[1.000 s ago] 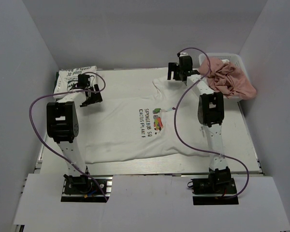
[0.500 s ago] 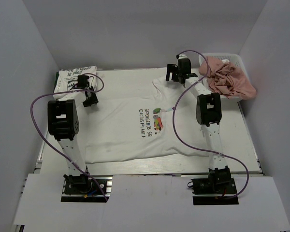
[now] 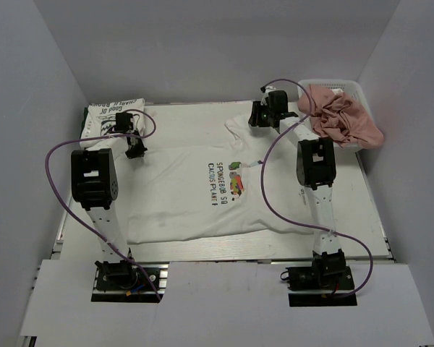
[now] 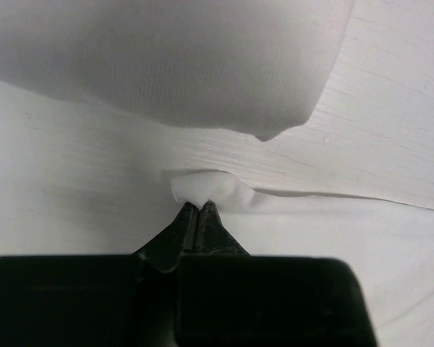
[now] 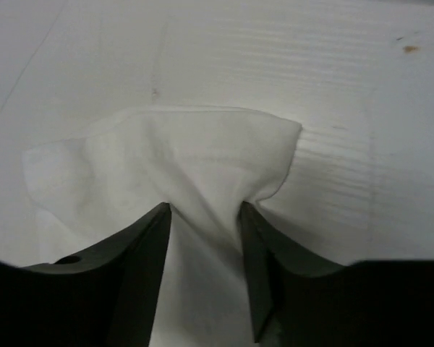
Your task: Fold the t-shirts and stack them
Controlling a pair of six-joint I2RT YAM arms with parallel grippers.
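A white t-shirt (image 3: 181, 195) with a colourful print (image 3: 235, 178) and dark lettering lies spread flat on the table. My left gripper (image 3: 135, 150) sits at its far left corner, shut on a small pinch of the white fabric (image 4: 210, 189), which puckers up at the left gripper's (image 4: 200, 204) tips. At the far sleeve, my right gripper (image 3: 259, 116) leans well over. In the right wrist view the jaws of the right gripper (image 5: 204, 210) stand partly apart, with the sleeve cloth (image 5: 173, 155) gathered between them. A second t-shirt (image 3: 114, 116), folded, with black lettering, lies at the back left.
A white basket (image 3: 356, 90) at the back right holds a crumpled pink cloth (image 3: 340, 119) that spills over its rim. The folded shirt's edge (image 4: 166, 65) lies just beyond the left gripper. Grey walls close in the table (image 3: 362, 210) on three sides.
The left gripper has dropped onto the shirt's corner and shut on it. The right gripper has come down onto the sleeve, its jaws narrowing from wide open.
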